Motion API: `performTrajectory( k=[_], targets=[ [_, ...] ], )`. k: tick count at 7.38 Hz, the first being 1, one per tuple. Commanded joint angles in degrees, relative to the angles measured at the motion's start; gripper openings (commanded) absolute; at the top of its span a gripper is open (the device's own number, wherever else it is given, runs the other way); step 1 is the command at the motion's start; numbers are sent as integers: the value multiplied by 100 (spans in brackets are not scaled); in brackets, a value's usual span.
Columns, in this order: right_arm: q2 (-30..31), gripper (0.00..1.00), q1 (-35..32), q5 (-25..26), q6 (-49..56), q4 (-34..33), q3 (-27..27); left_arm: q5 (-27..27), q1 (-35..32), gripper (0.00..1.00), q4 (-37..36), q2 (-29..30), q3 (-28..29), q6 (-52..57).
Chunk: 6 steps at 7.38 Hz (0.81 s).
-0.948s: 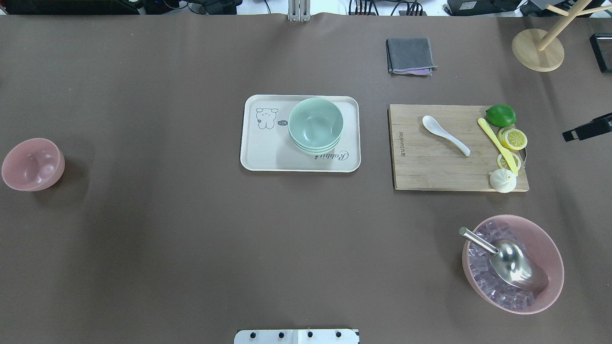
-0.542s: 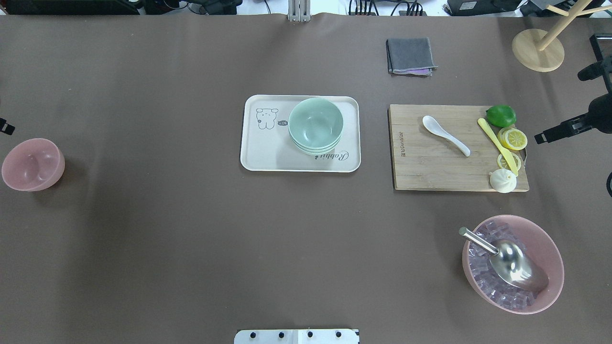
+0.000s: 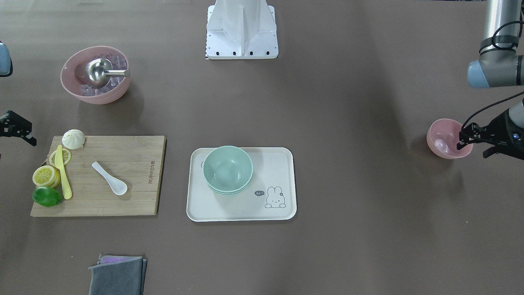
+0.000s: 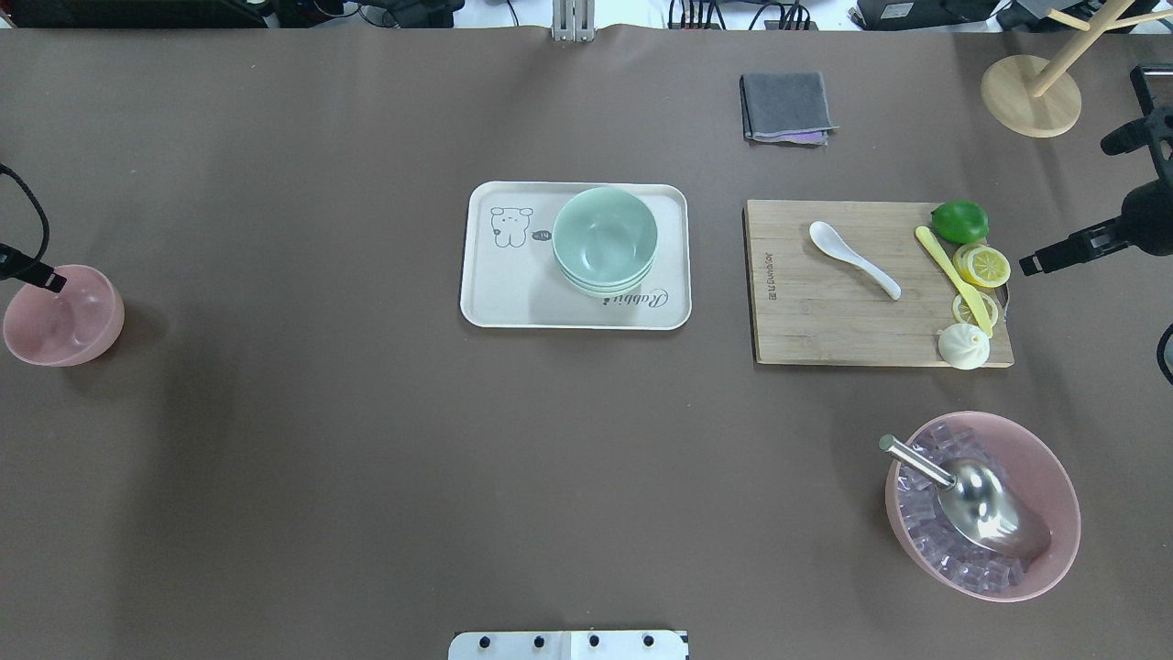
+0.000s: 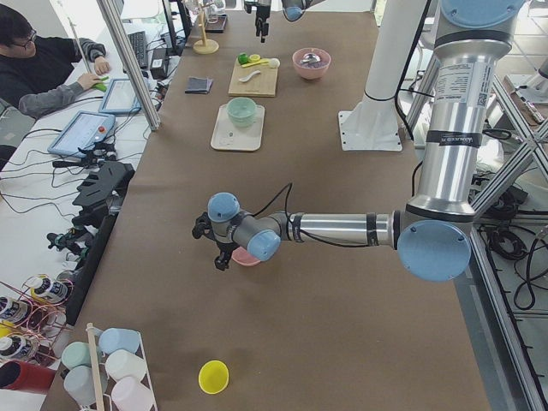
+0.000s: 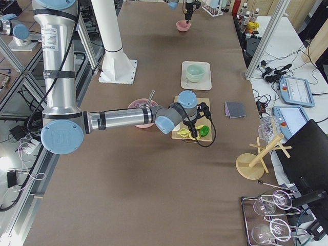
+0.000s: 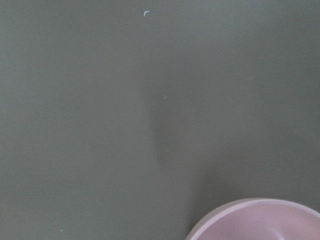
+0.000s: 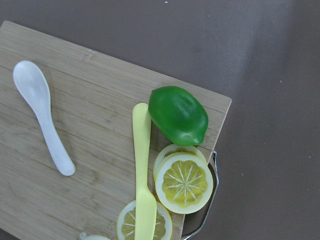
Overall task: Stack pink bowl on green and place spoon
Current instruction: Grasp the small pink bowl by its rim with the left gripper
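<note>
A small pink bowl (image 4: 62, 316) stands alone at the table's left end; it also shows in the front view (image 3: 446, 139) and at the bottom edge of the left wrist view (image 7: 260, 220). A stack of green bowls (image 4: 605, 238) sits on a white tray (image 4: 513, 293) at mid-table. A white spoon (image 4: 852, 259) lies on a wooden cutting board (image 4: 806, 321), also in the right wrist view (image 8: 42, 117). My left gripper (image 3: 474, 146) is open and empty, over the pink bowl's outer rim. My right gripper (image 4: 1031, 264) looks open and empty, above the table just right of the board.
The board also carries a lime (image 4: 959, 221), lemon slices (image 4: 982, 266), a yellow knife (image 4: 953, 280) and a white bun (image 4: 963, 346). A large pink bowl (image 4: 1054, 477) with ice cubes and a metal scoop stands front right. A grey cloth (image 4: 786, 107) and a wooden stand (image 4: 1031, 96) are at the back.
Both grippers have come in from the table's ends. The left one has moved in over the pink bowl's rim. The right one has moved a little towards the cutting board.
</note>
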<state>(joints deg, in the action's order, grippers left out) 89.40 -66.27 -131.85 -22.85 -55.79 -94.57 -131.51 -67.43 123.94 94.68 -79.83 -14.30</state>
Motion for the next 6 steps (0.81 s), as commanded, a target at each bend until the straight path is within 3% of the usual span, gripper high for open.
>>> performTrajectory(
  k=[1,2,3,6],
  targets=[
    [-2,100,0,1,0,-2,8,-6,19,40,16,-55,-41,15],
    [-2,100,0,1,0,-2,0,-6,19,14,25,-64,-41,15],
    [-10,100,0,10,0,-2,-1,-6,19,4,25,-64,-41,15],
    [-19,100,0,45,0,-2,-1,-120,19,0,-53,-64,-277,-29]
  ],
)
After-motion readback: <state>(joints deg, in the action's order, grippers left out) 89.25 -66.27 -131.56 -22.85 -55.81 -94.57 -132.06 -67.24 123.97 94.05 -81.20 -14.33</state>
